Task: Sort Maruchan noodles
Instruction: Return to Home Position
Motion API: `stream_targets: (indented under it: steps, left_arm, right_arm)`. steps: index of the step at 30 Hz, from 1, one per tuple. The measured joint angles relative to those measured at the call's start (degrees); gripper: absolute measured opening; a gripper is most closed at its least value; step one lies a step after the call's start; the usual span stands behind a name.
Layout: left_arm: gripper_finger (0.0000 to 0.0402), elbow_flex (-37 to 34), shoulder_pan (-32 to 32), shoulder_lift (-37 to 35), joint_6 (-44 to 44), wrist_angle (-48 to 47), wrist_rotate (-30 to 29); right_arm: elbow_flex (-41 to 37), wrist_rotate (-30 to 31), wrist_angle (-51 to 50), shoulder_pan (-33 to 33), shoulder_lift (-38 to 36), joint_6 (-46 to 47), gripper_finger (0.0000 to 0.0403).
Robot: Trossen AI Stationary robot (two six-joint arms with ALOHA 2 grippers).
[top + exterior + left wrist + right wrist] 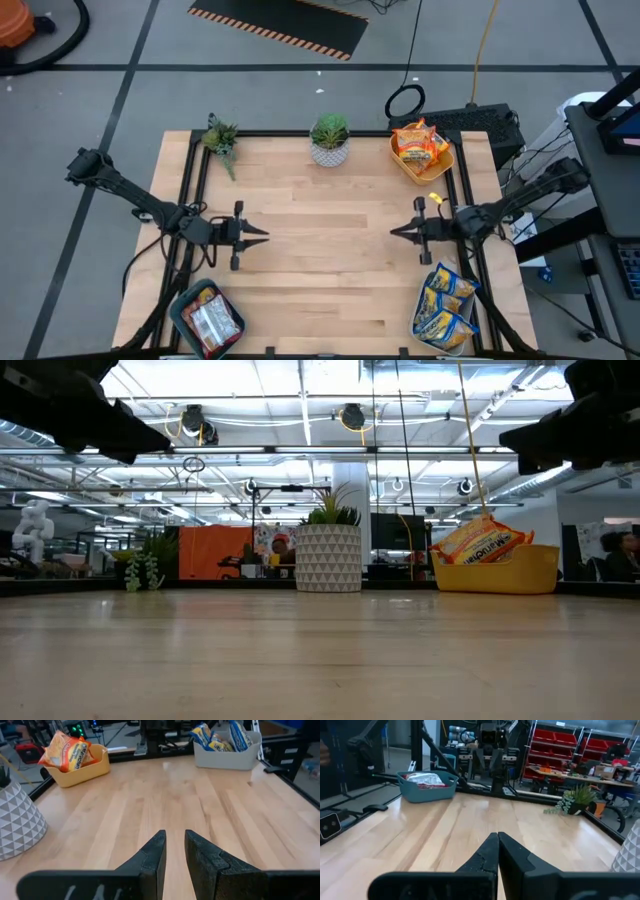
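I had no packet in either jaw. My left gripper (262, 236) hung over the left side of the table (320, 285), its fingers (152, 857) a narrow slit apart and holding nothing. My right gripper (396, 231) faced it from the right side, its fingers (487, 855) pressed together, empty too. The two pointed at each other across bare wood, well apart.

The noodles lay sorted, as far as I could see. The orange packs (65, 751) were in the yellow bin (85, 772) on the right side, at the edge with the pot (330, 152). The blue packs (220, 737) were in the pale bin (225, 761) on the right at the opposite edge, and the red packs (425, 779) were in the teal bin (427, 792) on the left at that same edge. No packet showed loose on the wood, so I judged the sorting done and only the move home left.

To do that well, I reckoned each arm should draw straight back along its own line, keeping its height. The teal bin sat near my left arm and the pale bin near my right, with packs standing above the rims, so a low or sideways sweep could drag one out. The jaws needed no change, and a slow, even pull back would do
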Motion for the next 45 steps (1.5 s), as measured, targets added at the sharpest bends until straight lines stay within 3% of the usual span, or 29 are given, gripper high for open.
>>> stream_targets:
  steps: [5, 10, 13, 21, 26, 35, 40, 45]
  left_arm:
    - [0.0076, 0.00, 0.00, 0.00, -0.24, 1.98, -0.11]
    - [0.0076, 0.00, 0.00, 0.00, 0.06, 2.22, -0.11]
    - [0.0076, 0.00, 0.00, 0.00, 0.05, 2.25, -0.11]
    - [0.0076, 0.00, 0.00, -0.63, 0.28, 1.23, 1.29]
    - [0.0076, 0.00, -0.01, -4.27, 1.88, -1.25, 5.63]
    - [0.0076, 0.00, -0.07, -10.34, 0.22, -9.13, 7.52]
    - [0.0076, -0.21, -0.07, -10.41, 1.56, -8.44, 9.22]
    - [0.0076, -4.60, -0.07, -10.41, 3.78, -0.85, 11.85]
  right_arm:
    - [-0.04, -0.64, -0.14, -0.03, -4.67, -1.83, 0.0000]
    - [-0.09, -8.92, 0.55, -0.13, -7.63, -2.09, 0.0000]
    - [-0.10, -10.59, 1.28, -0.11, -7.80, -2.58, 0.0000]
    - [-0.13, -8.19, -2.38, -0.11, -8.83, -4.38, 0.0000]
    - [-0.13, -4.28, -5.62, -0.13, -10.51, -3.87, 0.0000]
    - [-0.13, -4.09, -6.59, -0.13, -11.12, -3.86, 0.0000]
    - [-0.15, -4.00, -7.36, -0.13, -11.12, -4.18, 0.0000]
    - [-0.15, -3.98, -7.46, -0.13, -11.12, -4.19, 0.0000]
